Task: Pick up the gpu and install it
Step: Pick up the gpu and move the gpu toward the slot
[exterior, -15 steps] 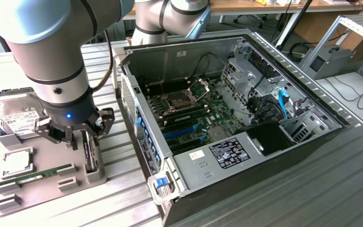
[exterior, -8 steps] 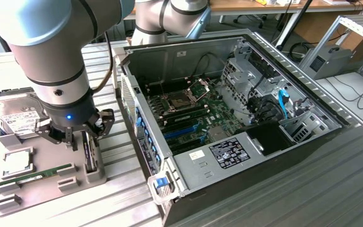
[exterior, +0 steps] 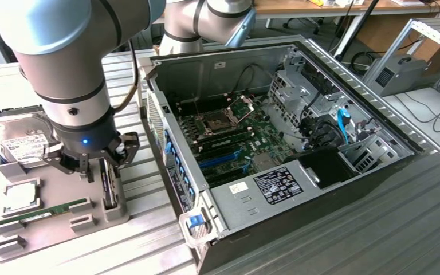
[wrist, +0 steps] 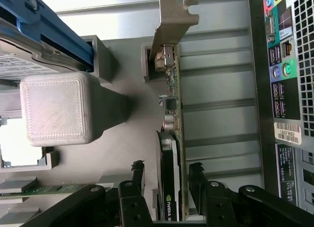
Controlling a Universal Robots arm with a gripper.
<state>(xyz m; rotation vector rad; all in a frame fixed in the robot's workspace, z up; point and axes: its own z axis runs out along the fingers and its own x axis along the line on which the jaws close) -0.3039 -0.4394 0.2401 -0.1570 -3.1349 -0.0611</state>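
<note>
The gpu (exterior: 110, 186) stands on edge in a slot of the grey holder tray (exterior: 55, 238), at the exterior view's left, beside the open computer case (exterior: 281, 143). In the wrist view the gpu (wrist: 175, 104) is a thin green board with a black cooler, and its silver-beige bracket (wrist: 172, 20) is at the far end. My gripper (exterior: 98, 163) hangs straight over the card. The gripper (wrist: 167, 169) is open, with one black finger on each side of the card's cooler end. A small gap shows between each finger (wrist: 139, 170) and the card.
On the same tray lie a hard drive (exterior: 20, 140), a CPU (exterior: 21, 195) and a RAM stick (exterior: 40, 215). A grey block (wrist: 59, 106) of the holder rises close beside the card. The case's rear port panel (wrist: 282, 79) is just past the tray.
</note>
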